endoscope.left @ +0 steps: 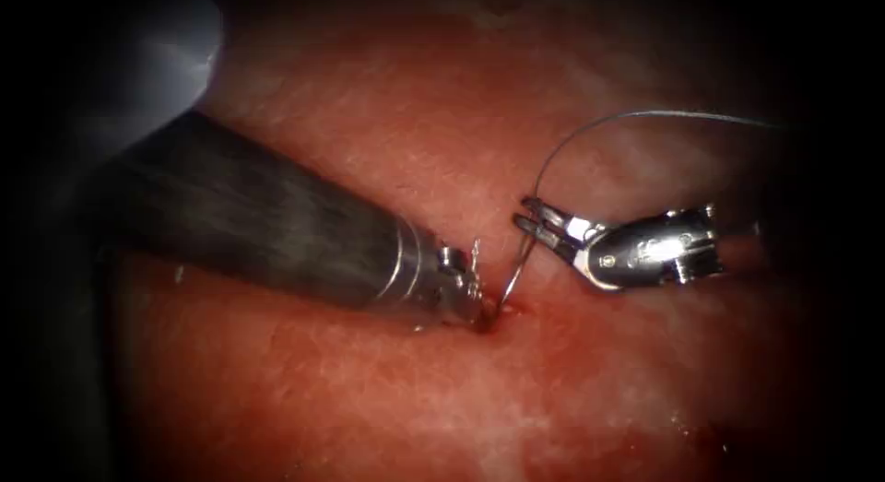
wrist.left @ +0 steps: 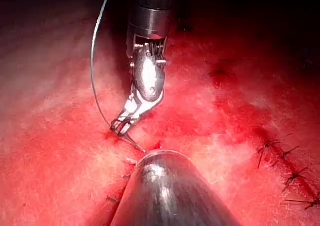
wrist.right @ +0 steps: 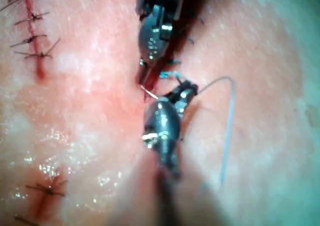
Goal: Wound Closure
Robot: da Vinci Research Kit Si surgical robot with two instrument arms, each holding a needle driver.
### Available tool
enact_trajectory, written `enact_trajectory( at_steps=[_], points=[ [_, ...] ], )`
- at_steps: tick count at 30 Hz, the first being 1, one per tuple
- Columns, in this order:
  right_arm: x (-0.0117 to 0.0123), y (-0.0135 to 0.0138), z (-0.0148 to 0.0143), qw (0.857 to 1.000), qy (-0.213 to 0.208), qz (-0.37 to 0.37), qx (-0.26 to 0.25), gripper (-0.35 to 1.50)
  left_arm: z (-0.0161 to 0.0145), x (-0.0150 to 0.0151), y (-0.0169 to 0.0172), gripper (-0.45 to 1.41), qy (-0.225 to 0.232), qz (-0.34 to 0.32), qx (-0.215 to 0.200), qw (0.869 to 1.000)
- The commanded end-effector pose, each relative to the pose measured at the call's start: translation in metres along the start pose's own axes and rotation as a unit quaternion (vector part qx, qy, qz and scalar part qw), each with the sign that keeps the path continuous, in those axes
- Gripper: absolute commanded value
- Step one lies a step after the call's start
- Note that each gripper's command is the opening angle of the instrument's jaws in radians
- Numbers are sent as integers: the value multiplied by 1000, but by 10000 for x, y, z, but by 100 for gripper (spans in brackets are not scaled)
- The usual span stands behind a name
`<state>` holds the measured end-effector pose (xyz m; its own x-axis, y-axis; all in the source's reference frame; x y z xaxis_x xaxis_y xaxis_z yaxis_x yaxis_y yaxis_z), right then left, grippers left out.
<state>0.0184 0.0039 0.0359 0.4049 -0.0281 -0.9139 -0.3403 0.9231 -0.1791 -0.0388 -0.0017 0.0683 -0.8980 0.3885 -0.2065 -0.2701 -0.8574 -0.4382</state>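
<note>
The right pincer (endoscope.left: 527, 217) is reaching in level from the right, gripping the needle (endoscope.left: 516, 265) near its thread (endoscope.left: 590, 127) end. The needle's tip is sitting in the tissue (endoscope.left: 369, 123) beside the left pincer (endoscope.left: 475, 302), whose grip I cannot tell.

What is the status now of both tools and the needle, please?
Right tool shut on needle near its tail end, thread arcing away. Needle tip down in tissue at cut. Left tool at entry point, tip pressed to tissue; grip unclear.
</note>
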Motion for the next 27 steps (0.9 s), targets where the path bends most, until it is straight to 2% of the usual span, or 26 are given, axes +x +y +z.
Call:
enact_trajectory(
  at_steps=[1, 7, 18, 27],
  points=[
    [-4, -14, 2, 1000, -3, -4, 0, -35, 9, -3, 10, -45, -1, 1, -2, 1000],
    [-7, -18, 4, 1000, -8, -15, -4, -35, 6, -5, 15, -45, -1, 0, -1, 1000],
    [-14, -6, -2, 999, -17, -31, -15, -35, 6, -10, 21, -45, -2, 1, 0, 1000],
    [-18, -12, -2, 998, -28, -49, -20, -35, 4, -17, 24, -45, -2, 3, 0, 1000]
  ],
)
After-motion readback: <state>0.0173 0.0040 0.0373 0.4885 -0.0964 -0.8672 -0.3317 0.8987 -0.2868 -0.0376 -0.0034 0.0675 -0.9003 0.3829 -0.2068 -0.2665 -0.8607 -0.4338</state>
